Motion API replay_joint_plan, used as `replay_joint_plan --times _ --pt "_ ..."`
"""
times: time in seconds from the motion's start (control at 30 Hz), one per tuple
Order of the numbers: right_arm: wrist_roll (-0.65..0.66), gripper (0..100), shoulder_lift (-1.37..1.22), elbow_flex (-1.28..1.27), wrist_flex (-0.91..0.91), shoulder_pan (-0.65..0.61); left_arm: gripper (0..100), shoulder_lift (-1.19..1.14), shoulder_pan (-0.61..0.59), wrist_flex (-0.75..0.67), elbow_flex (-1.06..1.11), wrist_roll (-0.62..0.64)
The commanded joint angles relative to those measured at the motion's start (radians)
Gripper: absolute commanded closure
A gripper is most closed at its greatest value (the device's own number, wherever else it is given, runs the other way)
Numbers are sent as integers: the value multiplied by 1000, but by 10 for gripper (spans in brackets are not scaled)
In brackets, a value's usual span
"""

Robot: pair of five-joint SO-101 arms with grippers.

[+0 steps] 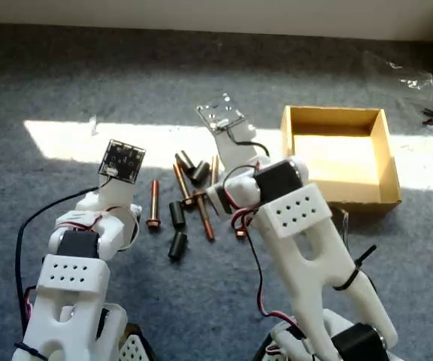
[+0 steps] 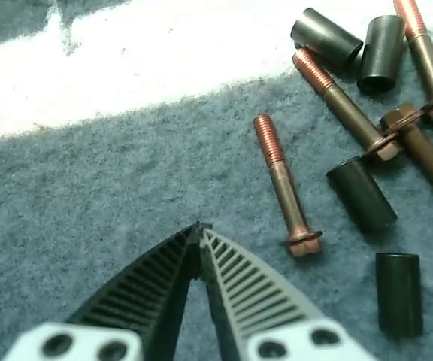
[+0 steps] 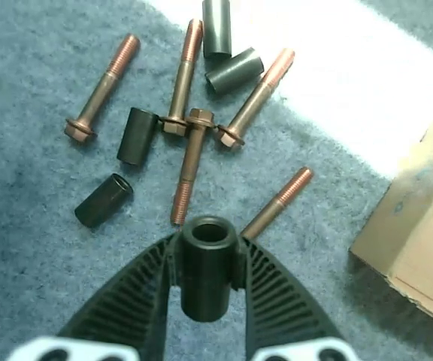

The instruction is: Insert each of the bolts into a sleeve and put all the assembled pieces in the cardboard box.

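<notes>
Five bolts (image 3: pixel 190 162) lie loose on the carpet (image 1: pixel 201 68), none sleeved yet, we judge. Our right claw (image 3: pixel 205 242) pinches one sleeve (image 3: pixel 204 289) near them; our left claw (image 2: pixel 200 235) is pressed together, empty. The box (image 1: pixel 333 120) holds nothing.

Five copper-toned bolts (image 3: pixel 190 165) lie flat & loose on grey carpet (image 3: pixel 36 248), two w/ hex heads touching, one apart, nearer the box. Four dark cylindrical sleeves (image 3: pixel 137 135) lie on their sides among them. A fifth sleeve (image 3: pixel 204 278) stands upright, bore up, pinched in the right gripper (image 3: pixel 205 239). Open-topped cardboard box (image 1: pixel 359 195) sits just beside the pile.
</notes>
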State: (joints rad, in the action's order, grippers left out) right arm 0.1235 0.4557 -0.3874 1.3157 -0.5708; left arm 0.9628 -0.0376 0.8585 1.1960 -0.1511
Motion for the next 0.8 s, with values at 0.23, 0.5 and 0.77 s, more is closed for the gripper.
replay_joint_plan --times 0.23,0.5,0.77 --pt "11 994 286 -265 -159 -1 989 -277 67 68 -236 66" --pt "12 994 467 -486 -275 73 989 -642 74 87 -444 72" --pt "12 994 529 -602 -372 74 915 -743 174 152 -542 169"
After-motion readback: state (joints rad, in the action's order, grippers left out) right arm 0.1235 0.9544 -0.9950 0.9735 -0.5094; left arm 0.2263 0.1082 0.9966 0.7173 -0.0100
